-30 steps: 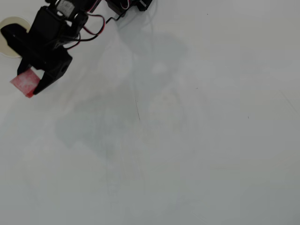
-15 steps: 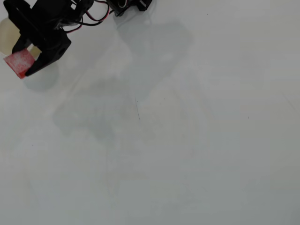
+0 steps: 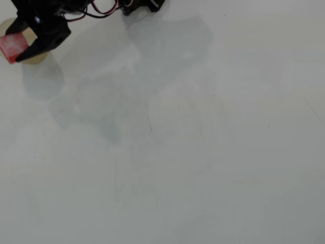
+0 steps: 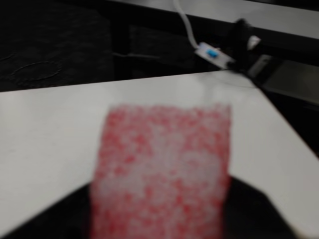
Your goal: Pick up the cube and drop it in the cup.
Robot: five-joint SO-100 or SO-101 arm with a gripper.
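Red block with a whitish speckled top, small and slightly oblong [image 3: 12, 47], sits clamped between the two fingers of my black gripper [image 3: 19, 47] at the far upper-left corner of the overhead view. It is lifted off the white counter [image 3: 203, 152], its left edge almost at the border of the frame. In the wrist view the same block [image 4: 162, 174] fills the lower middle, blurred, with red mottled over white, and dark gripper parts flank it at both lower corners. Just beside the block in the overhead view, a cream-white paper cup with a round rim [image 3: 33, 59] shows only as slivers around my gripper, which hides most of its mouth; I cannot tell whether the block is over the opening or just left of it. Red and black wires [image 3: 104, 9] loop along the top edge near my arm. Beyond the counter's far edge in the wrist view lies a white cable with a small connector [image 4: 212, 52] against a dark background.
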